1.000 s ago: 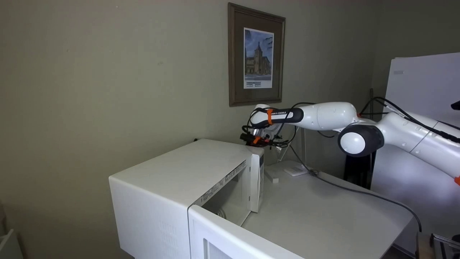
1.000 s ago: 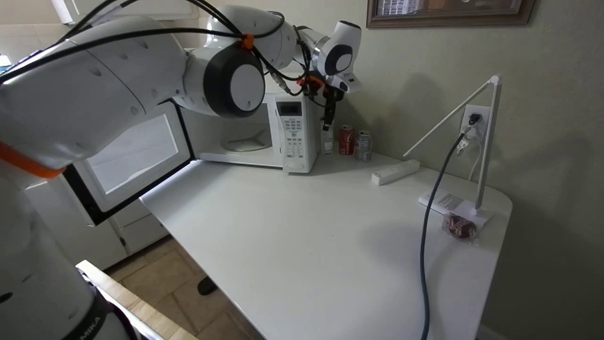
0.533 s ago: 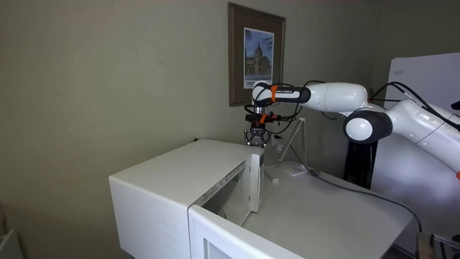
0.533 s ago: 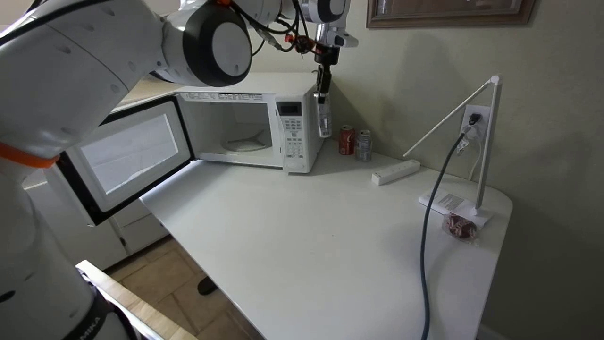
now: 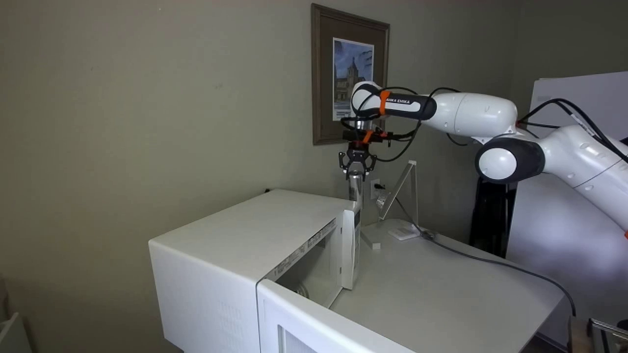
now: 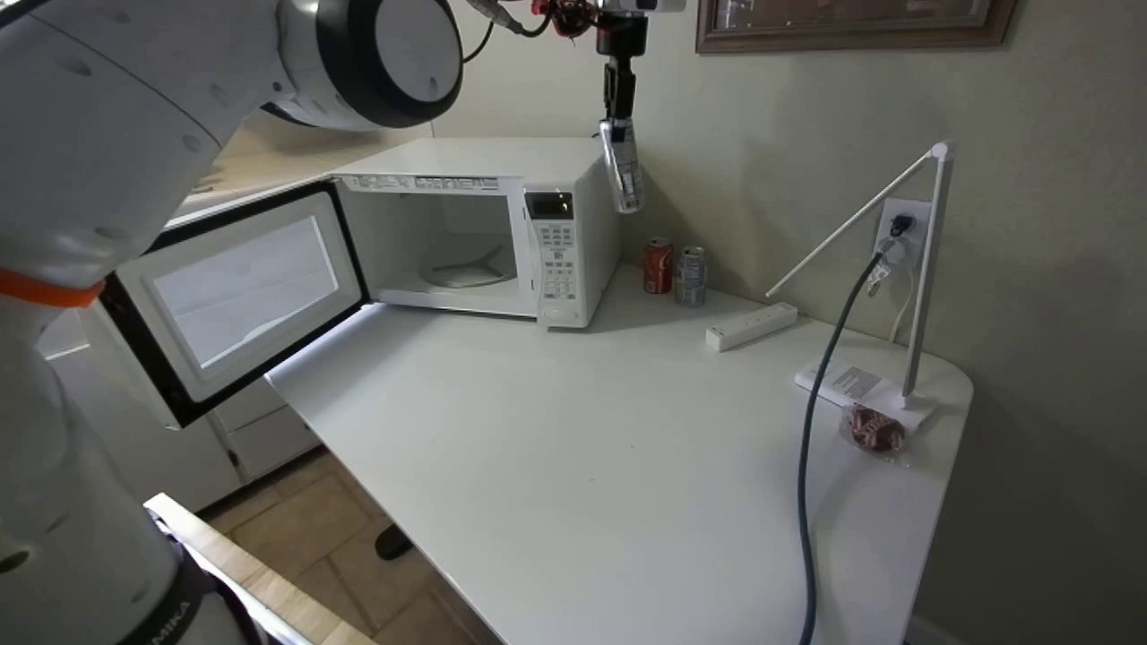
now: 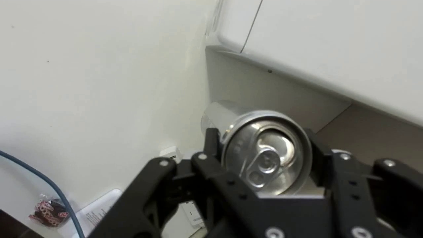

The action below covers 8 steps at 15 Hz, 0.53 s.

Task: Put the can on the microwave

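The silvery can (image 5: 355, 190) hangs in the air from my gripper (image 5: 356, 175) at the control-panel side of the white microwave (image 5: 245, 228). In an exterior view the can (image 6: 625, 172) tilts slightly, and its lower end is below the level of the microwave's top (image 6: 484, 159). My gripper (image 6: 618, 119) is shut around its upper end. In the wrist view the can's lid with its pull tab (image 7: 264, 162) sits between both fingers (image 7: 262, 145). The microwave's top (image 7: 347, 43) lies beside it, up and right in that view. The microwave door stands open.
A red can (image 6: 658, 266) and another silvery can (image 6: 691, 278) stand on the table by the wall. A white power strip (image 6: 751, 328), a slanted lamp (image 6: 923, 269), a wrapped snack (image 6: 874, 430) and a dark cable (image 6: 811, 430) are further along. The open door (image 6: 251, 296) juts out.
My gripper has risen from low beside the microwave. The can, first standing on the table next to the red can, has been lifted with it. The other cans have not moved.
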Each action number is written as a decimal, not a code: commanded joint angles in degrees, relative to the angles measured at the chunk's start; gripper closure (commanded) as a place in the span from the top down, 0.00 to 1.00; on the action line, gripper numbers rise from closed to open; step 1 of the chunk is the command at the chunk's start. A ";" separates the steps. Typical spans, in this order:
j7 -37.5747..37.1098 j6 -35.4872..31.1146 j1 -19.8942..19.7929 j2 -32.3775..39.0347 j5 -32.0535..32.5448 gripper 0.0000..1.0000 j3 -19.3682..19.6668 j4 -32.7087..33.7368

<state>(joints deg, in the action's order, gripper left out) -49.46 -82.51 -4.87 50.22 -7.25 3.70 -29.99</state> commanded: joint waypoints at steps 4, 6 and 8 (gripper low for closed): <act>-0.96 5.46 1.49 -3.53 0.18 0.37 -1.53 5.52; -1.68 4.40 2.40 -5.33 0.17 0.37 -1.97 4.44; -2.62 4.27 3.18 -6.20 -0.14 0.37 -2.45 4.22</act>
<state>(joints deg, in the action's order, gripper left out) -50.00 -78.57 -2.72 46.00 -7.28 2.18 -24.66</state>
